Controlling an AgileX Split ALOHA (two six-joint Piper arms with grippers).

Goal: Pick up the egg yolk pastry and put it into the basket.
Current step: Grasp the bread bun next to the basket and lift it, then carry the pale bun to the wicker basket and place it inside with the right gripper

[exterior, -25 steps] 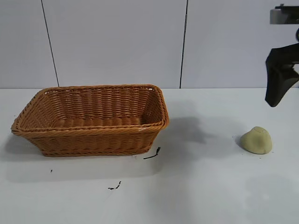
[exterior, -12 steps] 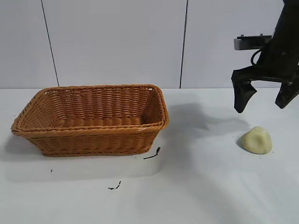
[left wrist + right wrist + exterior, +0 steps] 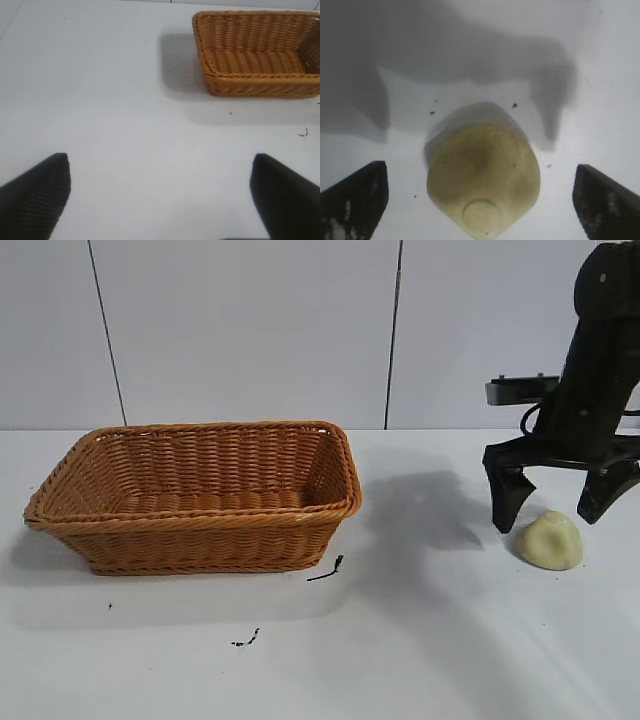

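Egg yolk pastry (image 3: 549,540) sits on the tabletop (image 3: 420,640) at right of frame – ungrasped; right gripper (image 3: 553,502) fingers spread astride it; basket (image 3: 195,495) at left holds nothing – lift and transfer remain

The right arm reaches down at the right side of the table, its wrist near vertical. The right gripper (image 3: 560,510) points downward with both fingers spread wide, tips low near the surface. The left gripper (image 3: 160,195) shows only in its own wrist view, fingers wide apart above the table.
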